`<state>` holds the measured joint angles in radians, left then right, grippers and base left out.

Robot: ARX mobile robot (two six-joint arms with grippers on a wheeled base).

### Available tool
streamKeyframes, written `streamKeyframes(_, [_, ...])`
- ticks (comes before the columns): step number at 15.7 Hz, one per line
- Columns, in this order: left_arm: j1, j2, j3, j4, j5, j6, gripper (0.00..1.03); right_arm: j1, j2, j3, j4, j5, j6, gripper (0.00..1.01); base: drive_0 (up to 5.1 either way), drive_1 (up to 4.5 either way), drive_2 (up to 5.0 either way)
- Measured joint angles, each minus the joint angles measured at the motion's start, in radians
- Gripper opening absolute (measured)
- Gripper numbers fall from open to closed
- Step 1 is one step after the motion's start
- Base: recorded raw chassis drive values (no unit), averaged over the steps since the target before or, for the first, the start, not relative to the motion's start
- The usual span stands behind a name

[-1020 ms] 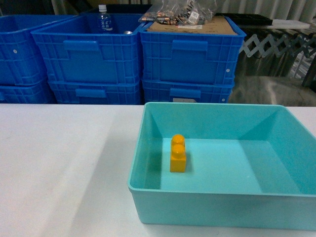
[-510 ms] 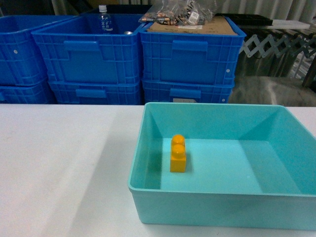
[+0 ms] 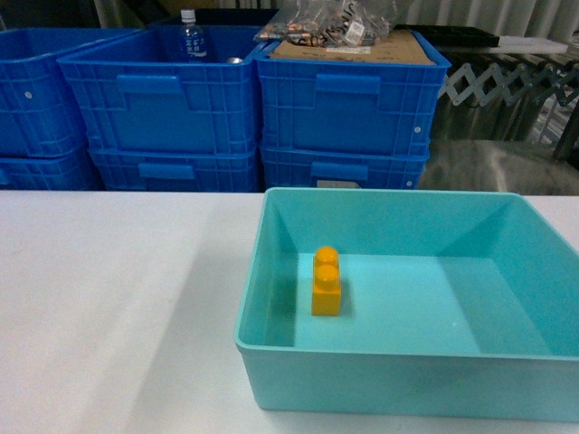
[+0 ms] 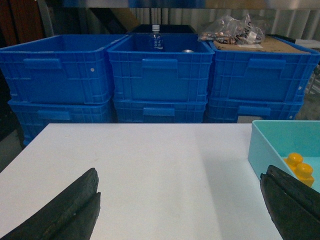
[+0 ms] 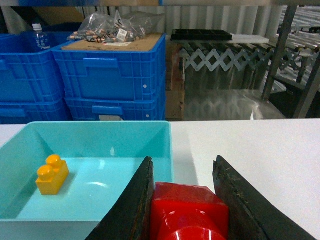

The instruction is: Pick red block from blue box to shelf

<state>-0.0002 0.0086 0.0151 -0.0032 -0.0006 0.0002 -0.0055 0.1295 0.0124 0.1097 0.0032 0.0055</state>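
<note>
Right tool (image 5: 184,200): jaws closing on red block (image 5: 189,210), stud facing camera, block sitting between both dark fingers (image 5: 134,205), outside blue box (image 5: 100,131), over white table (image 5: 250,150) just right of box rim.
Left tool (image 4: 180,210): jaws standing wide apart, holding nothing, hovering over table w/ box edge at its right finger.
Blue box: resting on table, containing yellow two-stud brick (image 3: 326,280) near left wall.
Bkgd: dark blue crates (image 3: 344,99) stacking in pairs behind table; water bottle (image 3: 189,34) in one, cardboard + bagged parts (image 3: 330,23) on another.
</note>
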Motion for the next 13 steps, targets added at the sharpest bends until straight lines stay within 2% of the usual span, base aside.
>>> streamKeyframes(1, [0.000, 0.000, 0.000, 0.000, 0.000, 0.000, 0.98, 0.000, -0.079, 0.000, -0.113, -0.003, 0.000, 0.29, 0.0, 0.00, 0.0])
streamKeyframes(13, [0.001, 0.000, 0.000, 0.000, -0.001, 0.000, 0.98, 0.001, -0.125, 0.000, -0.114, -0.004, 0.000, 0.29, 0.0, 0.00, 0.0])
